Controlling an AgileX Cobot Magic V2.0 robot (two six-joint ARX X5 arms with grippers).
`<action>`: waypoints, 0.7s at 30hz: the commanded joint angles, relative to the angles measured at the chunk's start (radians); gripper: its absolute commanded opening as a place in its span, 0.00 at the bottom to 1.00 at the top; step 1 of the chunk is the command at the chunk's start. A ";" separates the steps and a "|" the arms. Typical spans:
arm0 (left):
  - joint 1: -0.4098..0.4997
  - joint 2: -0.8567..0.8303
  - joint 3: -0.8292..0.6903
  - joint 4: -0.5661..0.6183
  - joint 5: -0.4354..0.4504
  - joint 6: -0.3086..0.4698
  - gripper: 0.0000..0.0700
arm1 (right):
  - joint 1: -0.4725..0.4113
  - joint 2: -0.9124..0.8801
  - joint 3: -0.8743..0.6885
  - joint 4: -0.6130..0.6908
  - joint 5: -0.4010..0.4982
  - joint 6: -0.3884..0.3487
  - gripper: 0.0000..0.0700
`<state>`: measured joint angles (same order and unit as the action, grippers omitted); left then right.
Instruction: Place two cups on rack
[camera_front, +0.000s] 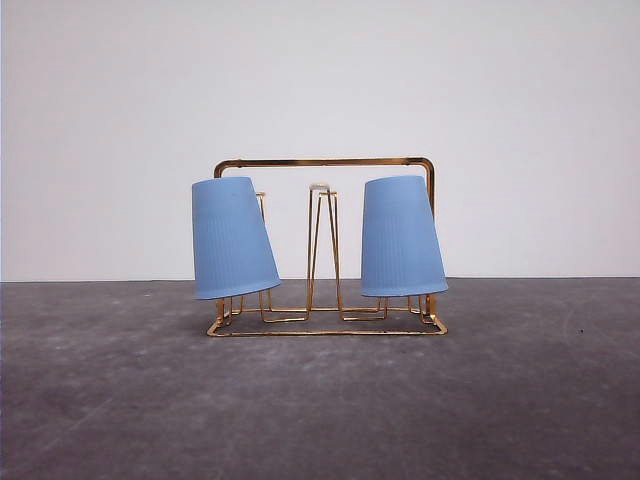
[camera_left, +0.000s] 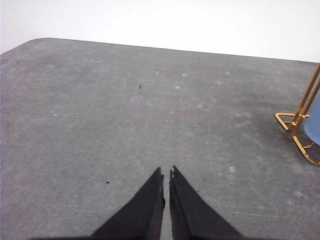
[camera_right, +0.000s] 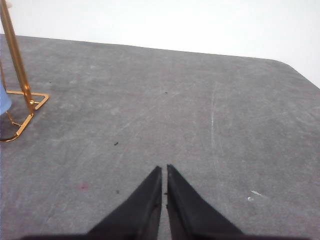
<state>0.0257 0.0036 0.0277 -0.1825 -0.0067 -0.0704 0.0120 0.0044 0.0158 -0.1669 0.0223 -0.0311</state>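
Grey table (camera_front: 520, 400), two blue cups (camera_front: 232, 238) inverted on gold rack (camera_front: 325, 162); no writing legible

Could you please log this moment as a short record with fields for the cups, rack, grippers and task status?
left cup: upside down on a rack peg, tilted
right cup: upside down on a rack peg, slightly tilted
rack: gold wire, on the grey table; middle peg bare
left gripper: shut, holding nothing, over bare table
right gripper: shut, holding nothing, over bare table
task status: both cups on the rack
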 joint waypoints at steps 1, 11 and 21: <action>0.001 0.000 -0.014 -0.005 -0.005 0.009 0.00 | 0.000 -0.001 -0.004 0.013 0.002 -0.003 0.02; 0.001 0.000 -0.014 -0.005 -0.005 0.009 0.00 | 0.000 -0.001 -0.004 0.013 0.002 -0.003 0.02; 0.001 0.000 -0.014 -0.005 -0.005 0.009 0.00 | 0.000 -0.001 -0.004 0.013 0.002 -0.003 0.02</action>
<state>0.0257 0.0036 0.0277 -0.1825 -0.0067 -0.0704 0.0120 0.0044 0.0158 -0.1669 0.0223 -0.0311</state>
